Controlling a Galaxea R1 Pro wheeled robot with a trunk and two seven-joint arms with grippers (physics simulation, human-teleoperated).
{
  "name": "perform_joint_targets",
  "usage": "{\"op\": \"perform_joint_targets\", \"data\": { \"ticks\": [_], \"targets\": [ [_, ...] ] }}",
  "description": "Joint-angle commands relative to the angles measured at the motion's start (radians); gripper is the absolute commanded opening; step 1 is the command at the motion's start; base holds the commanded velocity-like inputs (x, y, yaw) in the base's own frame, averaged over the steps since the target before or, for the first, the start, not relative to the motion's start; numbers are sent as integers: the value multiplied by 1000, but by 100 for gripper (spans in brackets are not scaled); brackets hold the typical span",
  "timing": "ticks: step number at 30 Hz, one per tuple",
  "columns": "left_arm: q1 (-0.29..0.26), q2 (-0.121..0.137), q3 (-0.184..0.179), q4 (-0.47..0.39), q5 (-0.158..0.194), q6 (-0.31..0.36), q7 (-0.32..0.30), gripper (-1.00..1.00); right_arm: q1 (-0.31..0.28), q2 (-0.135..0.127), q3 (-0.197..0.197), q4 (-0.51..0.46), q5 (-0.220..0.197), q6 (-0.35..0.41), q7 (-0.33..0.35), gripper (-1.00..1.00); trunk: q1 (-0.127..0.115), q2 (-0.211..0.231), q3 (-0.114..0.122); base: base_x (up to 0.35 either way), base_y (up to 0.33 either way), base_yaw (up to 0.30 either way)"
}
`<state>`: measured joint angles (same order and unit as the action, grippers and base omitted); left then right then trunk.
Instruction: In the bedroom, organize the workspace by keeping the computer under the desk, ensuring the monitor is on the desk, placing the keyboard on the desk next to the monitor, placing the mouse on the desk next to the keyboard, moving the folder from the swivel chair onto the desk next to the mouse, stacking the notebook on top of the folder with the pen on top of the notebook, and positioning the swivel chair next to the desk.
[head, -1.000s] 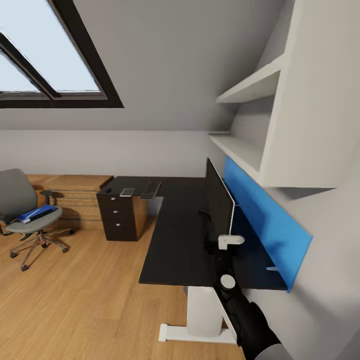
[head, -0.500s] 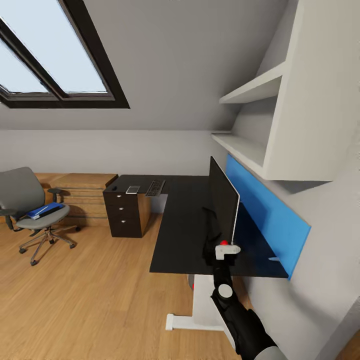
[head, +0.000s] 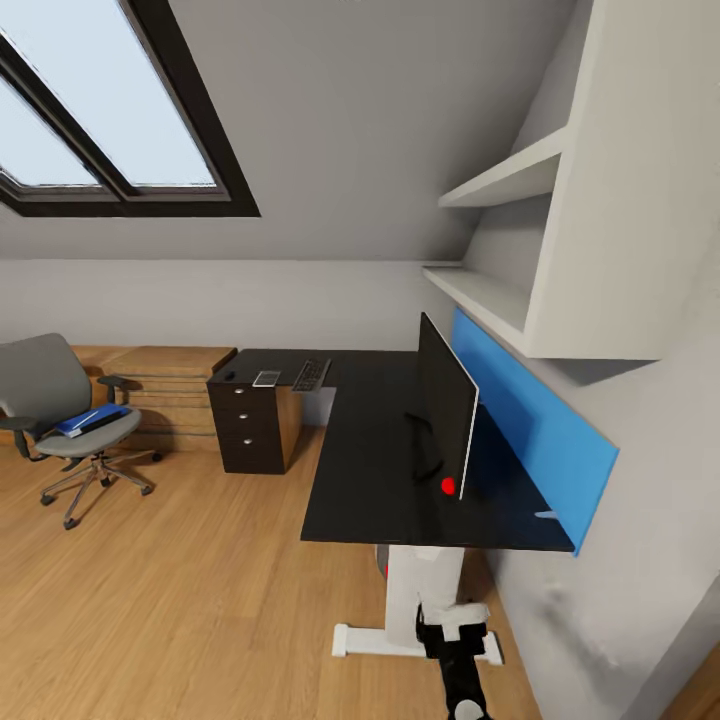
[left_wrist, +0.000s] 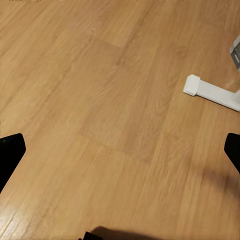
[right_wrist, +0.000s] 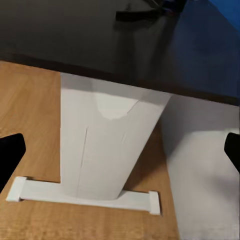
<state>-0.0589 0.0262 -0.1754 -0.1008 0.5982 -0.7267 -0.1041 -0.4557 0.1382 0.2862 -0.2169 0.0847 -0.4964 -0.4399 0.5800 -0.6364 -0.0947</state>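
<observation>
Attic bedroom, light wood floor (head: 180, 600), black-framed skylight (head: 120, 120) in the sloped ceiling. Black desk (head: 370, 480) on a white leg (right_wrist: 107, 145). Monitor (head: 445, 415) upright along the desk's right edge, before a blue panel (head: 530, 430). Keyboard (head: 311, 375) and a small flat item near the far left corner, above a dark drawer unit (head: 250, 430). Swivel chair (head: 70, 420) well apart to the left, blue folder (head: 90, 420) on its seat. Right gripper (right_wrist: 120, 155) spread wide, empty, facing the desk leg. Left gripper (left_wrist: 120, 155) spread wide, empty, over floor.
</observation>
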Motion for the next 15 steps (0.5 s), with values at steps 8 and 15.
{"op": "perform_joint_targets", "data": {
  "ticks": [8, 15],
  "targets": [
    [-1, 0, 17, 1, 11, -1, -8, 100, 26, -3, 0, 224, 8, -100, 49, 100, -11, 19, 8, 0, 0, 0],
    [-1, -1, 17, 1, 12, 4, -8, 100, 75, -24, -1, 239, 7, -107, 216, 100, -38, 68, 30, 0, 0, -1]
  ]
}}
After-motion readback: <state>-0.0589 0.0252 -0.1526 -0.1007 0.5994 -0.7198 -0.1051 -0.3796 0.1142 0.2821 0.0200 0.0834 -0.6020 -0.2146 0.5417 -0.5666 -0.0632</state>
